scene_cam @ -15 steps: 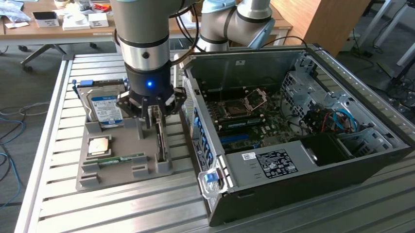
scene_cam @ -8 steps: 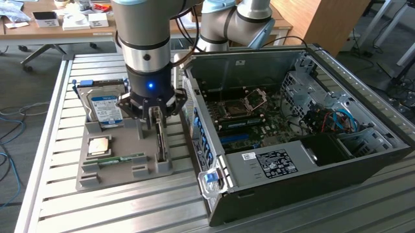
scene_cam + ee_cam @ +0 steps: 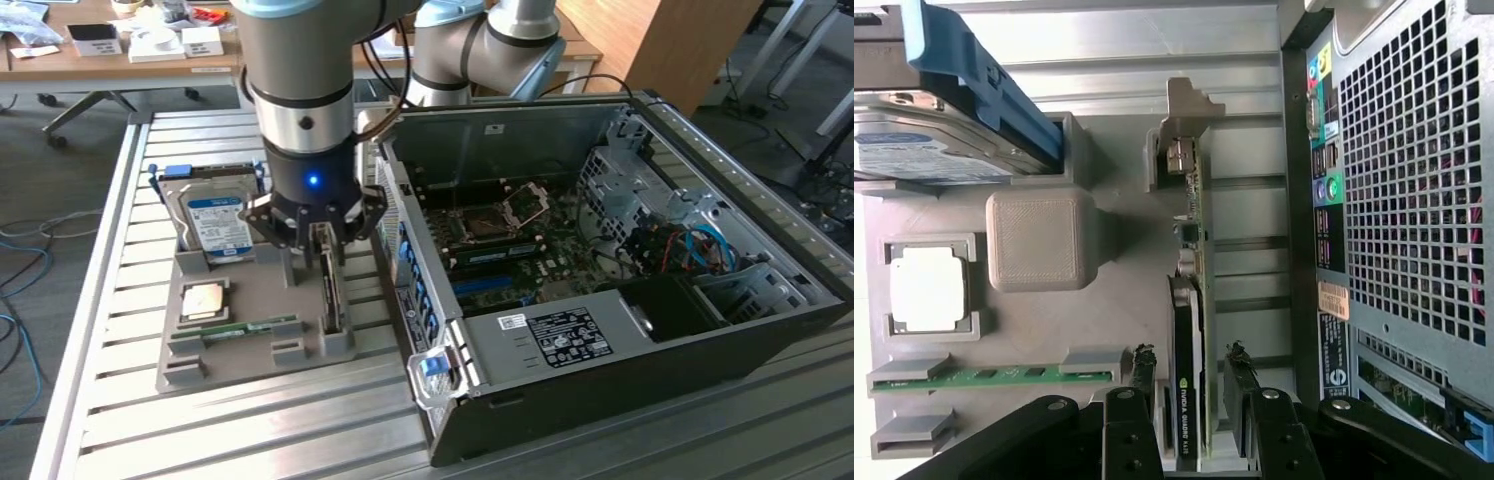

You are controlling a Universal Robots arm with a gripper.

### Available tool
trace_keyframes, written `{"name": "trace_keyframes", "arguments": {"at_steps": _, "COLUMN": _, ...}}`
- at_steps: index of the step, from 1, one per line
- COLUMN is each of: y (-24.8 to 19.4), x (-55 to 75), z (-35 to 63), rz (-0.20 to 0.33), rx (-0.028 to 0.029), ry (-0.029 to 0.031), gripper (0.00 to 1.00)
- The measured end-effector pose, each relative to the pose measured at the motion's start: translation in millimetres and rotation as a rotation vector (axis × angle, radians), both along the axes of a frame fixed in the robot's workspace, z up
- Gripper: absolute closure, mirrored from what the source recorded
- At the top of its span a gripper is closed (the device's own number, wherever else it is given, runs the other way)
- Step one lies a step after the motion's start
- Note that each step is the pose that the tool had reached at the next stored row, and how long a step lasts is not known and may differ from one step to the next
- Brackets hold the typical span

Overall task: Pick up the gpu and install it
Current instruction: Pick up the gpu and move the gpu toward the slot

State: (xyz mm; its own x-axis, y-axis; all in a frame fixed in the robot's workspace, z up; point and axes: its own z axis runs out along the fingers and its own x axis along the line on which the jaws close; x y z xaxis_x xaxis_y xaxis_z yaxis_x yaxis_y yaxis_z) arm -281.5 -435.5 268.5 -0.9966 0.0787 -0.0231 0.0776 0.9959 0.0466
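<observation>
The gpu (image 3: 332, 305) stands on edge in a slot of the grey tray (image 3: 227, 365), left of centre in the exterior view and just beside the case (image 3: 747, 330). Its long axis runs up-down the frame, approx. parallel w/ the case's near wall. We see the claw (image 3: 1191, 365) right over it, straddling the thin board. The fingers (image 3: 1144, 375) are apart, one each side, w/ a slim gap showing both sides, so we judge it's not clamped yet.

robotics lab | slatted aluminium bench (image 3: 267, 430), open PC case (image 3: 747, 335), desks (image 3: 80, 62)
</observation>
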Motion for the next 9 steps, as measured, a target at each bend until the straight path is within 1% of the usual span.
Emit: {"name": "trace_keyframes", "arguments": {"at_steps": 9, "y": 0.0, "x": 0.7, "z": -1.7, "rz": 0.000, "rx": 0.0001, "ry": -0.0001, "gripper": 0.58}}
